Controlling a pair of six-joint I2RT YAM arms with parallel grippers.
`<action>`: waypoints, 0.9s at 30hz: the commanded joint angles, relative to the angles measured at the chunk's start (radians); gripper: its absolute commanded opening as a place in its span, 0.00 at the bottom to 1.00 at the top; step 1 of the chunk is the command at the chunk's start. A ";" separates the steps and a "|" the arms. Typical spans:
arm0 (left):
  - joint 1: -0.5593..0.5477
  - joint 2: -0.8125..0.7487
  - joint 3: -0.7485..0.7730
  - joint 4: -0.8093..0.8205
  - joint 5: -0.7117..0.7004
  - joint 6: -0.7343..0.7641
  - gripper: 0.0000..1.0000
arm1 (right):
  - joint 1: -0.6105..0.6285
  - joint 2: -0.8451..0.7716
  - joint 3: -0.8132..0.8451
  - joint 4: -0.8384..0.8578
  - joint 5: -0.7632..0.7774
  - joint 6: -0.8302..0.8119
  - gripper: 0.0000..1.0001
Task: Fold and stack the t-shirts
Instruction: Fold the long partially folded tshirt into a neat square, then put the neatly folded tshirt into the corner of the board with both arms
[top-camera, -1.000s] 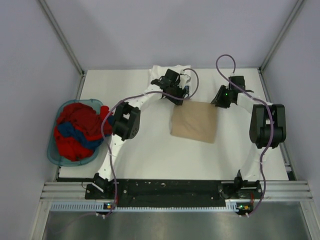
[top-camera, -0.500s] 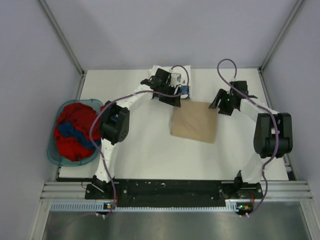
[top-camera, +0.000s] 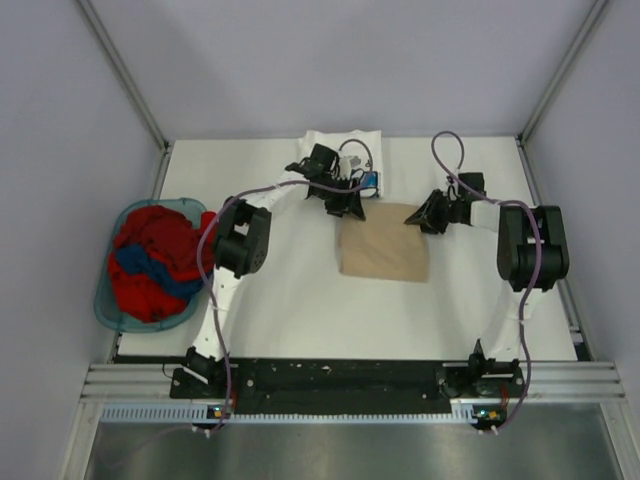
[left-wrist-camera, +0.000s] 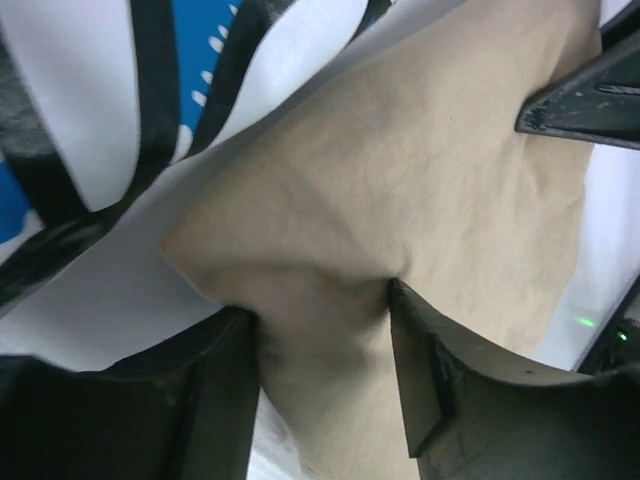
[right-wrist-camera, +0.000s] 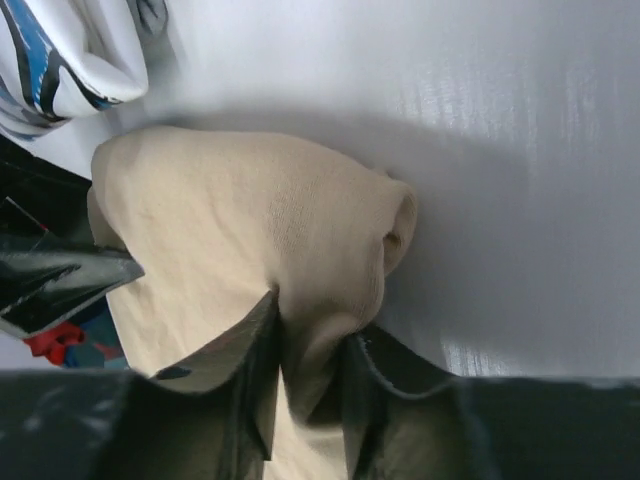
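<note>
both tools pinch the far corners of the folded tan t-shirt (top-camera: 385, 253): left tool (left-wrist-camera: 320, 330), right tool (right-wrist-camera: 305, 350). stacking seems the step in hand. next likely calls for carrying it level onto the printed white t-shirt (top-camera: 345, 145).

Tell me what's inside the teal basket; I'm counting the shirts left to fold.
The teal basket holds a heap of red cloth with blue cloth running through it. How many shirts that makes, and anything beneath the heap, is hidden.

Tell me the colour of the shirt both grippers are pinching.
Plain tan shirt, no print; clearest in the right wrist view.
</note>
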 joint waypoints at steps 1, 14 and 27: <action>-0.006 0.054 0.021 -0.003 0.142 -0.054 0.47 | -0.001 0.015 -0.012 0.044 -0.052 0.030 0.22; 0.030 -0.214 -0.123 0.025 0.134 0.099 0.00 | 0.034 -0.198 -0.105 0.176 -0.056 0.006 0.00; 0.074 -0.387 -0.127 -0.011 -0.058 0.394 0.00 | 0.129 -0.212 0.094 0.167 0.004 0.010 0.00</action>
